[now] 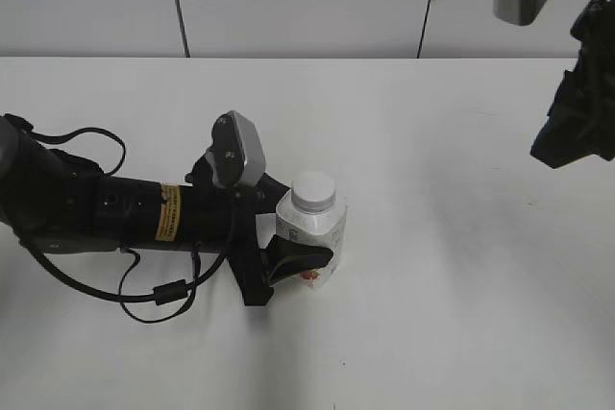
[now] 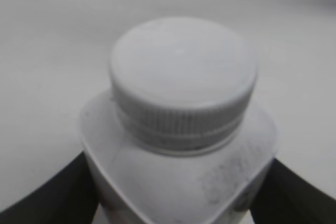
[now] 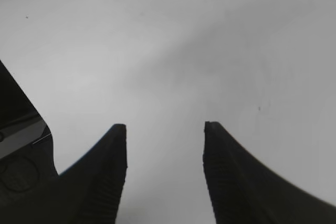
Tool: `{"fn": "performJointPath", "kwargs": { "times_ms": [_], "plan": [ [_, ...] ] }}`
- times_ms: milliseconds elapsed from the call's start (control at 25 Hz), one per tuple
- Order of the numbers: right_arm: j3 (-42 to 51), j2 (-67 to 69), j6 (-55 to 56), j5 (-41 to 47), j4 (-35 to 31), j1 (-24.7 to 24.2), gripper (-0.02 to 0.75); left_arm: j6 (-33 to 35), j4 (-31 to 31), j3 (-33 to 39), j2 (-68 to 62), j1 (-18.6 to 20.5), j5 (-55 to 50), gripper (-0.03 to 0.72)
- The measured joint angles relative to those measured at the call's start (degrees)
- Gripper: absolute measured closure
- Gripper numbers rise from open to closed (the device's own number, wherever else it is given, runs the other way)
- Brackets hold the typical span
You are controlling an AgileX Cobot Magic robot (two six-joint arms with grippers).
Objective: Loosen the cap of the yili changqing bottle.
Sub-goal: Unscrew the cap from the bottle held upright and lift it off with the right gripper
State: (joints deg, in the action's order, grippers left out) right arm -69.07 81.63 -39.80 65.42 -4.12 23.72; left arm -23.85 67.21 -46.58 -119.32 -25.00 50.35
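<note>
The yili changqing bottle (image 1: 312, 237) stands upright near the middle of the white table, with a strawberry label low on its side. Its white ribbed cap (image 1: 313, 191) sits on the neck. My left gripper (image 1: 288, 237) reaches in from the left and is shut on the bottle's body, one finger on each side. The left wrist view shows the cap (image 2: 182, 82) close up above the bottle's shoulders (image 2: 178, 182), with a dark finger at each lower corner. My right gripper (image 3: 164, 129) is open and empty, held high at the far right (image 1: 577, 132), well away from the bottle.
The white table (image 1: 461, 266) runs back to a pale panelled wall. The left arm's body and black cables (image 1: 106, 218) lie across the table's left side. The right arm (image 1: 577, 55) hangs over the back right corner.
</note>
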Motion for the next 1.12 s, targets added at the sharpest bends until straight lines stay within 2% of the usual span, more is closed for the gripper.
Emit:
{"fn": "performJointPath", "kwargs": {
  "times_ms": [200, 400, 840, 1120],
  "plan": [
    [-3.92, 5.50, -12.46, -0.19, -7.87, 0.06, 0.353, -0.37, 1.93, 0.00, 0.24, 0.05, 0.05, 0.202],
    [-8.96, 11.00, -18.27, -0.26, -13.68, 0.32, 0.353, -0.39, 2.16, 0.00, 0.24, 0.05, 0.10, 0.202],
    [-16.31, 20.72, -19.25, -1.25, -11.48, 9.80, 0.327, -0.44, 2.27, 0.00, 0.24, 0.05, 0.16, 0.202],
    [-17.92, 23.63, -19.33, -3.64, -11.39, 12.01, 0.216, -0.44, 2.37, 0.00, 0.24, 0.05, 0.22, 0.202]
  ]
}}
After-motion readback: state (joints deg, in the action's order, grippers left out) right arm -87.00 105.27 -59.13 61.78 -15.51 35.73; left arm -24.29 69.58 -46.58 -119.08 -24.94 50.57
